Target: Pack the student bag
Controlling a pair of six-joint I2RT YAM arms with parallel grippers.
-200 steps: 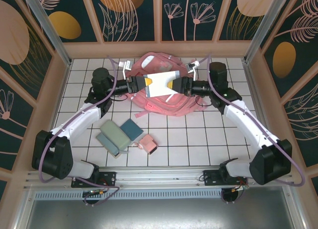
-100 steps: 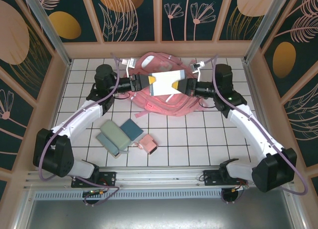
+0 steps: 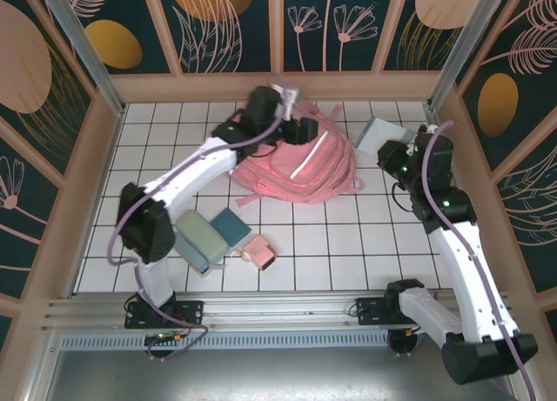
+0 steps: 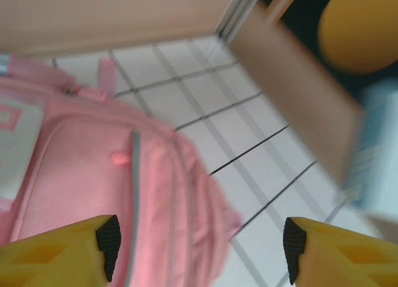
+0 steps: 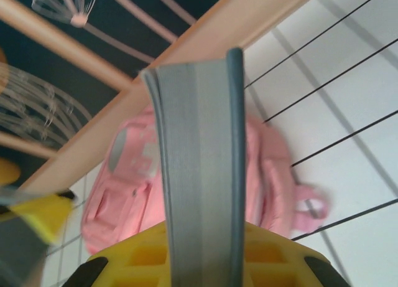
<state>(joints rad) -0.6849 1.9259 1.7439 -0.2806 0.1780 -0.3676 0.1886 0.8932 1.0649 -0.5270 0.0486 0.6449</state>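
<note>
Two claws, two different jobs. Your left claw hangs spread and empty over the far part of the student bag, which lies flat on the desk at the middle of the far edge. That wide stance looks like readiness to take hold of fabric or a zip, though whether the bag is open cannot be told. Your right claw is pinching a grey book by one edge, held off to the bag's right near the far corner, probably parked clear so the left arm has room. A green pouch, a teal case and a small pink pouch lie together near the front left, apart from the bag, presumably waiting their turn.
</note>
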